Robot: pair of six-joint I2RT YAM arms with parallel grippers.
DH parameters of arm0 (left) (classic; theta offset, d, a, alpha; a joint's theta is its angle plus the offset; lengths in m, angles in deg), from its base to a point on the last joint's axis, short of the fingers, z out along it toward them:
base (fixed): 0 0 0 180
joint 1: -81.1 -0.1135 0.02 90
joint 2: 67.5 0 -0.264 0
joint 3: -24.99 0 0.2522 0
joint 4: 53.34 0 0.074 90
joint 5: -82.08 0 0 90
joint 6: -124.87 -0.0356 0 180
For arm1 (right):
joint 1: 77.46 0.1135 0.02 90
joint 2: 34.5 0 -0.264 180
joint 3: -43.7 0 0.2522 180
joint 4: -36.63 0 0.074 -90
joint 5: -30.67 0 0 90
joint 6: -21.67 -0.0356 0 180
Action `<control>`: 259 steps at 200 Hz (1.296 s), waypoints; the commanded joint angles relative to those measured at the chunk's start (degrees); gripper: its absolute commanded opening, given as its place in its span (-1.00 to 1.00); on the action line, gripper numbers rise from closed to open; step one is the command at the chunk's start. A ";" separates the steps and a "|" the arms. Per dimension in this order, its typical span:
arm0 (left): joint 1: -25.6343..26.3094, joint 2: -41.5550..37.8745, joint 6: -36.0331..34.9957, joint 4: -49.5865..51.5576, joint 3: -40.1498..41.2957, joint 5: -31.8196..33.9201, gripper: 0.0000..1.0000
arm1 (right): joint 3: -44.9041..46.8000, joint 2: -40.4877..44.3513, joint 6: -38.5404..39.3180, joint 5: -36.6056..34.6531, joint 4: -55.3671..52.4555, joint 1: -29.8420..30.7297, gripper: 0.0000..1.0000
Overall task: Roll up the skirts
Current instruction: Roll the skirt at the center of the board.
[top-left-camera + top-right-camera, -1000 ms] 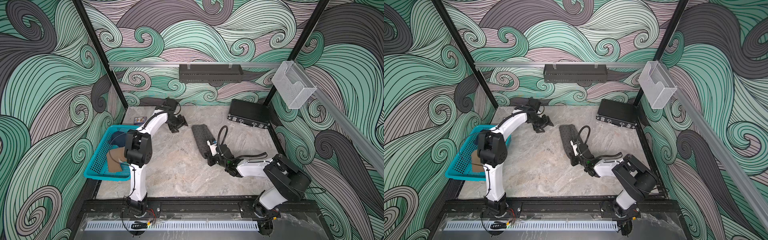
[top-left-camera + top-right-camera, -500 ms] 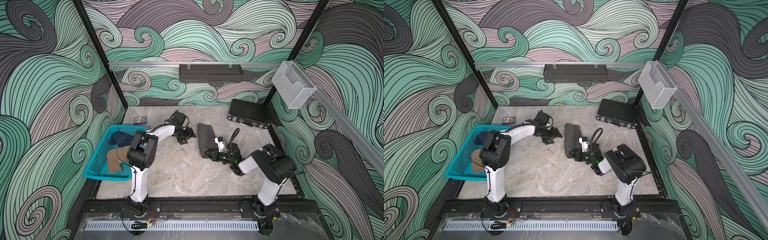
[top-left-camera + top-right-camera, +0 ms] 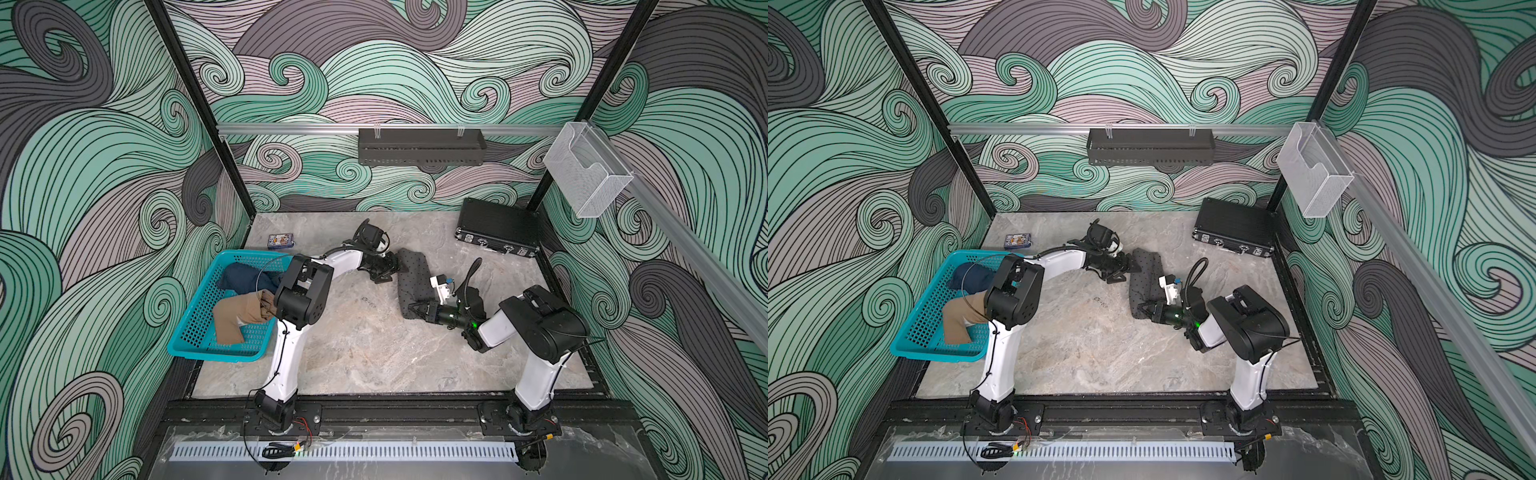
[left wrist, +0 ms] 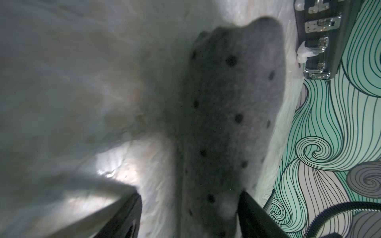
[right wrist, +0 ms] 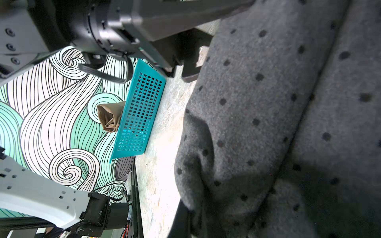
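A dark grey skirt with black dots (image 3: 411, 276) (image 3: 1148, 274) lies as a long folded bundle mid-table. My left gripper (image 3: 392, 270) (image 3: 1129, 268) (image 4: 189, 206) is open at the bundle's far end, and the cloth (image 4: 226, 123) runs between its fingers (image 4: 253, 216). At the near end my right gripper (image 3: 417, 309) (image 3: 1144, 309) (image 5: 191, 224) is shut on the grey cloth (image 5: 268, 123). A dark blue denim skirt (image 3: 245, 278) and a tan skirt (image 3: 232, 316) (image 5: 109, 117) lie in the teal basket (image 3: 195, 332) (image 5: 140, 111) at the left.
A black hard case (image 3: 496, 228) (image 4: 321, 37) stands at the back right near the wall. A small card box (image 3: 281, 240) lies behind the basket. A black shelf (image 3: 419, 145) and a clear wire bin (image 3: 586, 178) hang on the walls.
My left gripper has swung from the back left over to the dotted skirt's far end. The right arm has raised its elbow and kept its grip; the bundle has shifted slightly right.
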 commanded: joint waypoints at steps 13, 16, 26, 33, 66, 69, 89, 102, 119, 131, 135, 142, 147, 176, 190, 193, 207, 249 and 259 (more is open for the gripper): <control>3.08 4.12 -5.96 8.74 -8.54 10.16 0.25 | 0.19 -1.12 -0.76 3.76 -0.54 -0.04 -1.00; 3.29 4.44 -6.18 9.72 -9.37 11.35 0.17 | 0.17 -1.18 -0.93 4.05 -0.51 -0.05 -1.00; 3.89 4.98 -6.64 12.79 -11.40 14.57 -0.23 | 0.16 -1.23 -1.55 4.62 -0.33 -0.05 -1.00; 4.22 4.83 -6.86 14.45 -12.05 16.75 -0.53 | 0.36 -1.27 -2.07 4.78 0.14 -0.05 -1.00; 5.97 2.21 -6.67 26.51 -14.14 34.45 -1.00 | 1.51 -2.54 -6.76 5.33 3.20 0.02 -1.00; 5.99 2.11 -6.15 28.32 -14.50 35.98 -1.00 | 1.55 -2.92 -7.59 5.36 3.79 0.04 -1.00; 6.00 3.07 -2.53 42.52 -18.41 43.83 -1.00 | 2.61 -6.16 -15.22 4.54 11.00 0.59 -1.00; 6.00 3.36 -1.52 49.95 -19.46 47.57 -1.00 | 3.11 -8.45 -20.44 3.00 14.62 1.99 -1.00; 5.91 2.72 -1.31 56.96 -18.53 51.48 -1.00 | 2.43 -10.38 -24.71 0.52 14.54 6.59 -1.00; 5.86 1.54 -2.85 59.04 -16.26 52.44 -1.00 | 2.00 -11.60 -27.03 -2.29 14.77 10.32 -1.00; 5.76 1.14 -3.12 59.87 -15.70 52.63 -1.00 | 1.85 -11.91 -27.74 -3.23 15.18 11.49 -1.00; 5.73 0.29 -3.43 60.84 -14.54 53.74 -1.00 | 1.52 -12.42 -28.91 -4.61 15.09 13.04 -1.00; 5.73 -0.20 -3.82 61.35 -13.79 54.59 -1.00 | 1.31 -12.64 -29.64 -5.42 14.81 13.93 -1.00; 5.98 3.70 -6.15 68.17 -18.30 55.04 -1.00 | -2.38 -10.15 -27.05 -6.37 2.16 18.13 -0.97; 7.12 9.12 -6.75 74.61 -25.82 56.13 -1.00 | -3.48 -7.44 -24.41 -8.25 -5.44 20.32 -0.93; 7.41 10.26 -6.60 75.64 -27.39 56.64 -1.00 | -3.47 -6.87 -23.98 -8.77 -6.76 20.68 -0.89; 8.25 13.65 -6.09 77.55 -32.81 56.24 -1.00 | -3.54 -4.82 -22.05 -10.43 -11.14 21.56 -0.77; 8.97 25.97 -7.60 81.27 -48.05 52.36 -1.00 | -4.33 -0.17 -15.78 -13.27 -23.30 21.57 -0.56; 9.17 27.37 -6.73 81.26 -50.01 51.50 -1.00 | -4.42 0.45 -14.94 -13.81 -24.04 21.53 -0.51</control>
